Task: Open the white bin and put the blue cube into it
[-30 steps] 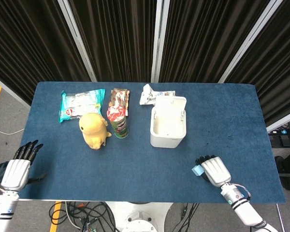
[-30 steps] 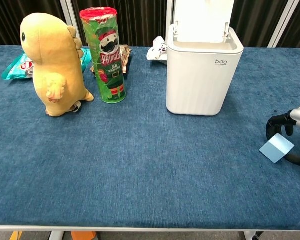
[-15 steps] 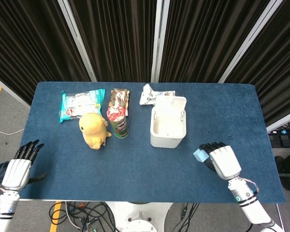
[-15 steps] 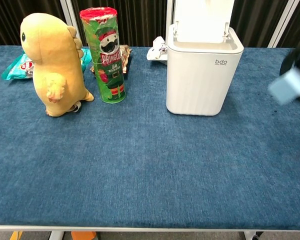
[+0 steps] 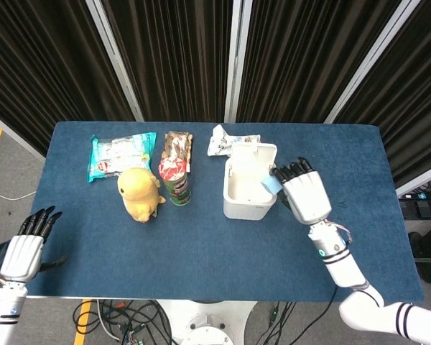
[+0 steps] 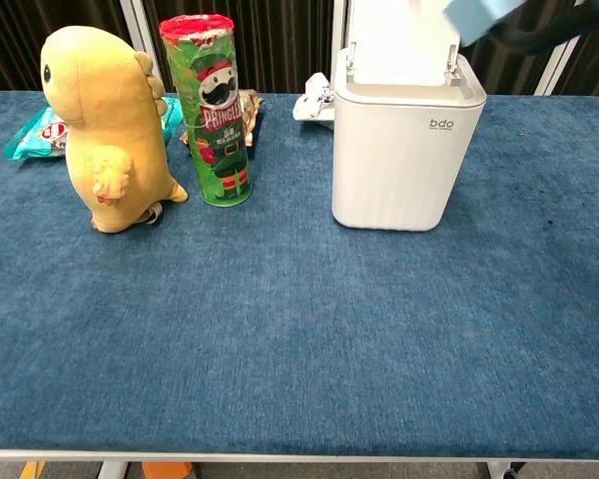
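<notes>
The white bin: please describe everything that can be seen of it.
The white bin is a small boxy container, plastic by its look, with smooth walls and a small "bdo" mark on the front. It stands upright on the blue table, right of the can. Its lid is raised at the back. The inside looks empty. The right hand holds the blue cube over its right rim.
</notes>
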{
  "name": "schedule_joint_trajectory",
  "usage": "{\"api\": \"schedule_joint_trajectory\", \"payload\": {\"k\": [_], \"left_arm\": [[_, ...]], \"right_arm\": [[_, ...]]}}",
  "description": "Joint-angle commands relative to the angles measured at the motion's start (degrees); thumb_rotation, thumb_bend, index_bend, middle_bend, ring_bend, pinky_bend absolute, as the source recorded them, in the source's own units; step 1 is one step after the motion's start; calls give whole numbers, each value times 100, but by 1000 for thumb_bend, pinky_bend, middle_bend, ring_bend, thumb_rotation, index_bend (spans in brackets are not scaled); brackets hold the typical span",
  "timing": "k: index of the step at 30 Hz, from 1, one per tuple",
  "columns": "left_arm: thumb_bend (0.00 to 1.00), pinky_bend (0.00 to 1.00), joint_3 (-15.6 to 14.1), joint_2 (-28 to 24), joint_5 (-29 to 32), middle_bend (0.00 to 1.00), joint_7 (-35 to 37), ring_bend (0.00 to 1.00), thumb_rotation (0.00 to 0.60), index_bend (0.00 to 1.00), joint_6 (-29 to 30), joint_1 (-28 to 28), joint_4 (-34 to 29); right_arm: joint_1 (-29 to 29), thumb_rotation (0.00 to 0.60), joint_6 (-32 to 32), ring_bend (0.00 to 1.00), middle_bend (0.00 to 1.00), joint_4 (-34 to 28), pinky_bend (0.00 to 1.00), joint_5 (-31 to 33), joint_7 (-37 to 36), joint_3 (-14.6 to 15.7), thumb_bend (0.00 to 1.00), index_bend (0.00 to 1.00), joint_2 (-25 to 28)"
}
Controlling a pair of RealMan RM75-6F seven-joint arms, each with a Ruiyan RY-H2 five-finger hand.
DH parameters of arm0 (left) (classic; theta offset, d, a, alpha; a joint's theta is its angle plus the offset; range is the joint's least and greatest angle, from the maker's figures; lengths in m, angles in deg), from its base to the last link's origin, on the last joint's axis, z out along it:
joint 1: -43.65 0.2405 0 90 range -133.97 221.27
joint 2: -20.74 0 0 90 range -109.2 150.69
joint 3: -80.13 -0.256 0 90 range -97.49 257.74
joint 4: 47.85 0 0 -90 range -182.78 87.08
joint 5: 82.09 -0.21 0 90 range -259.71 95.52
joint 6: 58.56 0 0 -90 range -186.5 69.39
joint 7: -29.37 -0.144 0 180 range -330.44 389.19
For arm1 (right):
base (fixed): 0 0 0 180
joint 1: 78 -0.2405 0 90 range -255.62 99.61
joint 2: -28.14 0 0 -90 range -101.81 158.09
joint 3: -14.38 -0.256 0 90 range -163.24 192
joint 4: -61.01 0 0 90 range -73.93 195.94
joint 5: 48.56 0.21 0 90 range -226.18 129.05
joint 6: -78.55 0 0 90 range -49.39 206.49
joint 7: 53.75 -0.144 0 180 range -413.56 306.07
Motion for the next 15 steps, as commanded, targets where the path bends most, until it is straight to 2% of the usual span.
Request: {"api": "schedule_joint_trajectory", "payload": {"k": [1,2,4,7,10,13,15], "left_arm": [[39,111,2,10,11,34,40,0,600,101,-6,4,40],[39,111,0,15,6,34,64,0,600,101,2,8,53],[39,111,-5,22,-4,34,98,0,600,101,14,13,73],[39,111,-13,20,-14,34,139,0,600,101,11,13,101],[39,111,-17,21,-42,34,162,0,600,101,42,16,101],[40,111,-28,21,-74,34,135,0,600,101,57,13,77],[39,111,-26,12,-85,34,97,0,600,101,71,12,26]], "right_arm": [[-389,600,638,95,199,240,51,629,386,-165,195,126,-290],[-424,600,638,24,85,168,11,695,463,-182,144,36,-287],[-393,600,343,0,0,102,0,527,359,-219,77,0,-321],[-190,600,-192,0,0,-99,0,118,4,-164,66,0,-174],[189,600,-734,0,0,-406,0,-365,-257,100,65,0,196],[754,600,-1364,0,0,-652,0,-782,-532,523,64,0,578],[1234,600,-1856,0,4,-600,0,-985,-759,884,63,0,737]]}}
